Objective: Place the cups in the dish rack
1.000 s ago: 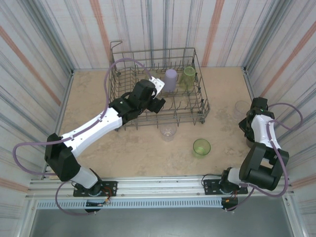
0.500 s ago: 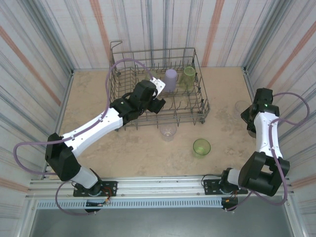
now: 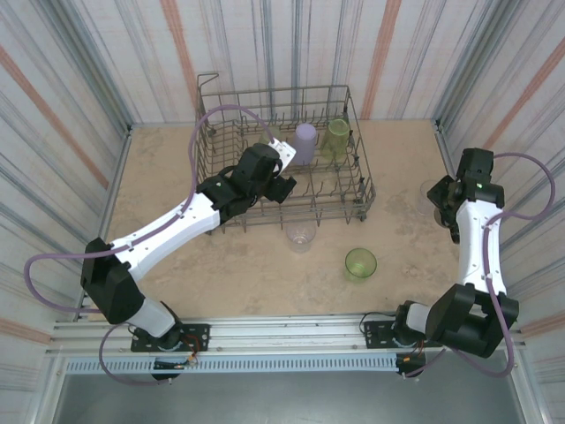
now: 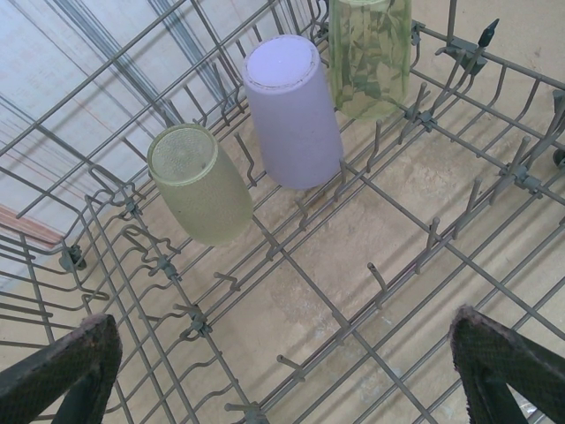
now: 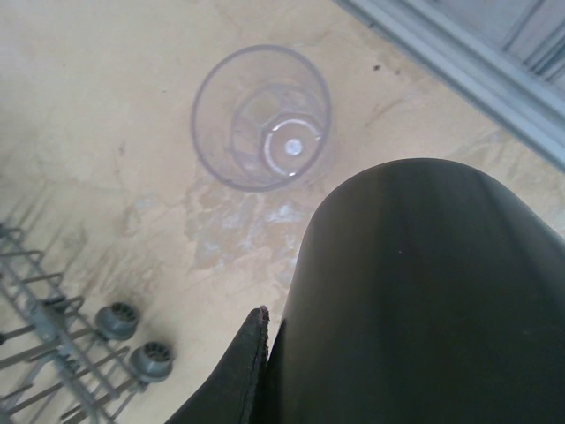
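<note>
Your left pincer (image 4: 282,329) hangs above the dish rack (image 3: 362,181), its two dark fingers (image 4: 62,371) spread wide with nothing between them. Below it in the left wrist view, three cups stand mouth-down among the tines in the rack's far part: a textured yellow-green cup (image 4: 199,184) leaning on the left, the lavender cup (image 4: 291,110) just beside it, and a taller yellow-green cup (image 4: 371,53) next along.

Your right pincer (image 3: 450,216) sits over the right side of the surface (image 3: 177,256), well apart from the rack. In the right wrist view one finger (image 5: 237,380) presses against the dark cup (image 5: 415,300). The other finger is hidden behind the cup, so the pincer appears to be pinching it. A clear cup (image 5: 262,117) stands upright on the surface just beyond.

In front of the rack you have another clear cup (image 3: 300,237) near its front edge, and an upright green cup (image 3: 360,263) nearer the arms.
</note>
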